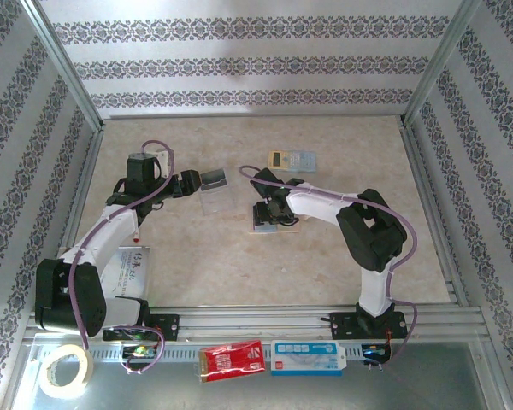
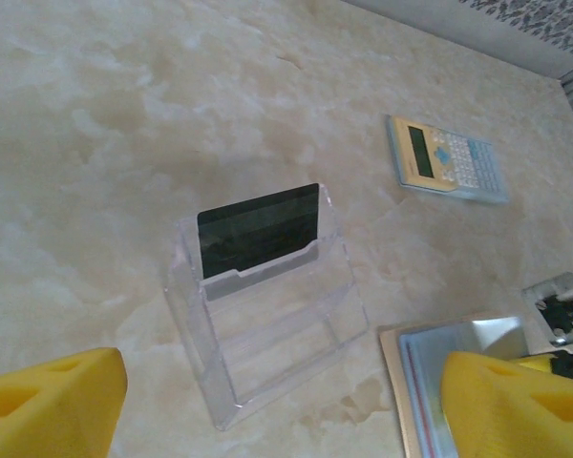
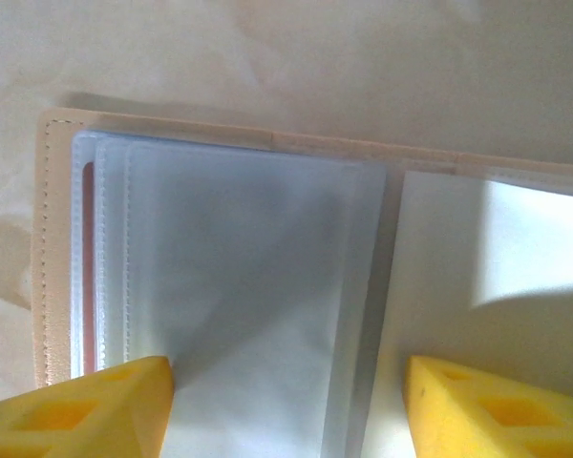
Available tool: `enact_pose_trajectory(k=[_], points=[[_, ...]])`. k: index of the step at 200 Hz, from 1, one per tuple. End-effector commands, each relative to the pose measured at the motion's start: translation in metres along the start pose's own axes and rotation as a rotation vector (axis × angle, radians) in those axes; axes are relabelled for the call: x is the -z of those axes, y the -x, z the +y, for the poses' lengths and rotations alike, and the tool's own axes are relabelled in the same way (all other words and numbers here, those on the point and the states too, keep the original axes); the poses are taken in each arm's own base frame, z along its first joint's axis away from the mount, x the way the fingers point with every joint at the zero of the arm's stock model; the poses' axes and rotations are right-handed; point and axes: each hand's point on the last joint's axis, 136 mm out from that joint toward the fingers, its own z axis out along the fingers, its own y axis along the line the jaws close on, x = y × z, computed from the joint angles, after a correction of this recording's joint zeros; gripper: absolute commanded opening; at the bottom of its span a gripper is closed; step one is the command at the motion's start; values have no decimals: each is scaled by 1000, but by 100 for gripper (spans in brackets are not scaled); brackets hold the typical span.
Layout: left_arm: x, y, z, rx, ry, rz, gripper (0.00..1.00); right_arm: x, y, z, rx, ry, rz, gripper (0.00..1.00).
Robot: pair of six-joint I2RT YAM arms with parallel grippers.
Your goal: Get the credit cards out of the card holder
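The card holder (image 1: 272, 225) lies open on the table, tan at the edge (image 3: 48, 239), with pale blue-grey sleeves (image 3: 248, 286) inside. A thin reddish strip (image 3: 88, 277) shows in the leftmost sleeve; I cannot tell whether it is a card. My right gripper (image 1: 269, 213) (image 3: 286, 410) hangs open just above the sleeves, one yellow finger (image 3: 86, 410) on each side. One dark credit card (image 2: 258, 229) stands in a clear plastic stand (image 1: 214, 192) (image 2: 267, 324). My left gripper (image 1: 198, 182) (image 2: 286, 410) is open wide, just short of the stand, with nothing between its fingers.
A yellow and pale blue calculator (image 1: 292, 160) (image 2: 446, 160) lies behind the holder. A white printed sheet (image 1: 130, 269) lies by the left arm. On the front rail sit a tape roll (image 1: 66, 369), a red packet (image 1: 232, 360) and a blue-white box (image 1: 308, 357). Patterned walls enclose three sides.
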Motion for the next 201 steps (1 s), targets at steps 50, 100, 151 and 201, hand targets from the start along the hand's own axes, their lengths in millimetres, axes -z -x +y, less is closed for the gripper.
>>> enact_pose_trajectory(k=[50, 100, 151, 201], points=[[-4, -9, -13, 45, -49, 87, 83, -27, -31, -30, -48, 10, 131, 43], [-22, -37, -37, 120, -102, 196, 69, -30, -32, -29, -77, 33, 118, 32], [-54, -76, -87, 151, -138, 300, 49, -28, -31, -31, -102, 38, 103, 25], [-80, -114, -120, 275, -203, 352, 29, -31, -34, -31, -115, 44, 107, 22]])
